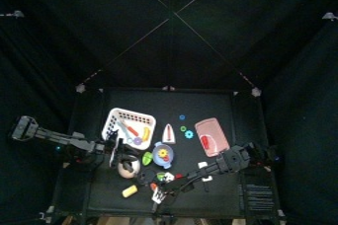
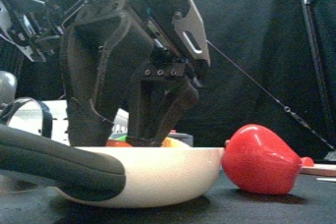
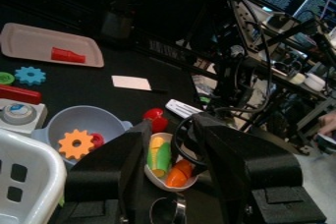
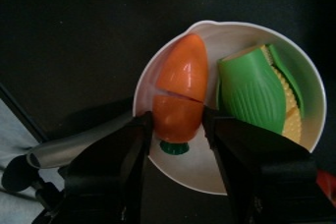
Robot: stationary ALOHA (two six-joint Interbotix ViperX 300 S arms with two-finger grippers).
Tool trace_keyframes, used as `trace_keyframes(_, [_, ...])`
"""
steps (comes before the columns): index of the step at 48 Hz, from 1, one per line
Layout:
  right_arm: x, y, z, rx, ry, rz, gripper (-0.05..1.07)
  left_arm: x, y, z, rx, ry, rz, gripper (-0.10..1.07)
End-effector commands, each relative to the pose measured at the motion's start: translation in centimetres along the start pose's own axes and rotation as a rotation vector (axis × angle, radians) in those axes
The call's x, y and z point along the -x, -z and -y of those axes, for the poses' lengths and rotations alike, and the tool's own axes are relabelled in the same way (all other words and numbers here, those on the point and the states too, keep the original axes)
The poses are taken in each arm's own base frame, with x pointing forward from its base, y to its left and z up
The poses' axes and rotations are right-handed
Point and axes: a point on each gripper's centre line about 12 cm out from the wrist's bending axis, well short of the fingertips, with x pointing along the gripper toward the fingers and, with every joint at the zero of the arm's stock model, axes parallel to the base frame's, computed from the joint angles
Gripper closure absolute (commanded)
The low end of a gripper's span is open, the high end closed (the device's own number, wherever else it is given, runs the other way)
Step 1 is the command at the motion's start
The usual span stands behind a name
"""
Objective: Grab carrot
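Carrot: the orange, tapering toy carrot [image 4: 182, 88] with a small green stub at its thick end lies in the white round bowl [image 4: 300, 63], beside a green ridged corn-like piece [image 4: 250, 83] with a yellow edge; a dark seam crosses the carrot's middle.
Bowl: in the front view the white bowl [image 2: 171, 174] sits at the counter's front edge, touching or just beside the red glossy plastic pepper [image 2: 265, 159].
Right pincer: the right pincer [image 4: 175, 141] hangs over the bowl, its black jaws apart, one on each side of the carrot's thick end; whether they touch it I cannot tell.
Right arm: in the top view it comes in from the right, down to the counter's front part [image 1: 169, 182].
Left pincer: the left pincer [image 3: 168, 191] has its jaws apart, clamped on nothing, hovering well to the left of the same bowl.
Other items: a pale blue bowl [image 3: 82, 128] holds an orange gear-shaped toy [image 3: 78, 144]; a pink rectangular tray [image 3: 33, 43] lies well apart.
Counter: the black counter [image 1: 199, 160] carries all of these.
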Motion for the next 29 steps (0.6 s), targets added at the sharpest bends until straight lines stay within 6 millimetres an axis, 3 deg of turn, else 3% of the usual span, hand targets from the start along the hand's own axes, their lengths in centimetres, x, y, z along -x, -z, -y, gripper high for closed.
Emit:
trace_keyframes(1, [1.93, -1.20, -0.33, -0.003, -0.028, 0.038, 0.24, -0.15, -0.39, 0.23, -0.001, 0.008, 0.012, 0.19])
trace_keyframes(7, [2.73, -1.38, -0.50, 0.011, -0.032, 0.061, 0.24, -0.15, -0.39, 0.23, -0.001, 0.008, 0.012, 0.19])
trace_keyframes(29, [2.78, -1.30, -0.36, 0.014, -0.029, 0.060, 0.26, -0.13, -0.34, 0.19, 0.000, 0.006, 0.011, 0.19])
